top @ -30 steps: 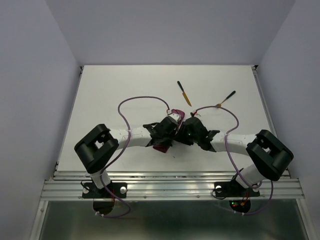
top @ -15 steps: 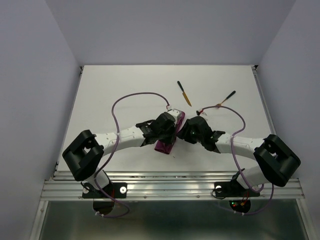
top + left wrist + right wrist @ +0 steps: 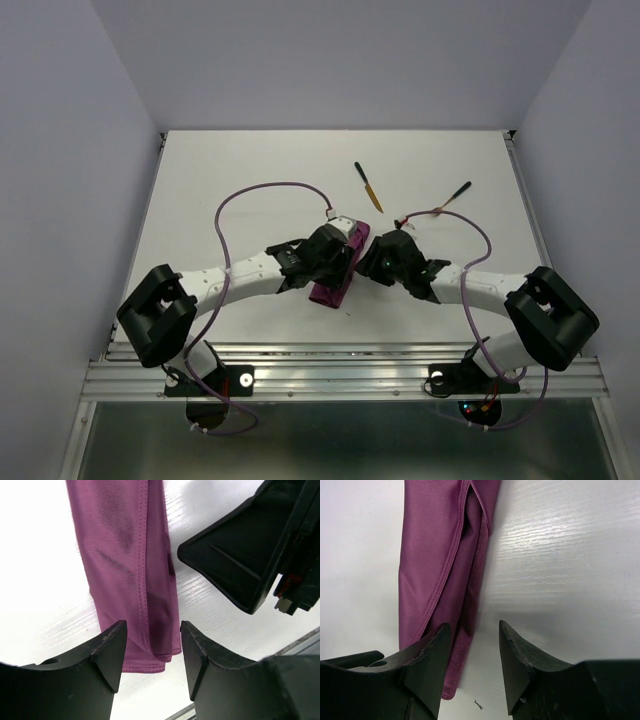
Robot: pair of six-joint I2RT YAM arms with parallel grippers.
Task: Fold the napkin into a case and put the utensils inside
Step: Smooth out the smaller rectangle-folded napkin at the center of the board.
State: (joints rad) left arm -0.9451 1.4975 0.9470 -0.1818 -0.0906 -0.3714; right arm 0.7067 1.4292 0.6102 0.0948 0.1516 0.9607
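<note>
The napkin [image 3: 331,291] lies on the white table as a narrow magenta-purple case, running away from the near edge. My left gripper [image 3: 336,268] hovers over it, open, and the cloth's near end [image 3: 125,555] shows between and beyond its fingertips [image 3: 152,630] without touching them. My right gripper [image 3: 372,266] stands just right of the strip, open and empty [image 3: 473,627], with the cloth [image 3: 440,545] by its left finger. Two utensils lie farther back. One is a black-handled knife with a gold blade [image 3: 368,187]. The other is a black-handled piece with a gold end [image 3: 452,197].
One black finger [image 3: 235,565] of the right gripper reaches into the left wrist view, close beside the strip. Purple cables [image 3: 262,190] loop over both arms. The table's metal rail [image 3: 340,365] runs along the near edge, and grey walls close in the sides.
My left gripper has gone from shut to half open, letting go of the cloth, and its arm has risen. The right jaws widened a little. The strip now lies flat.
</note>
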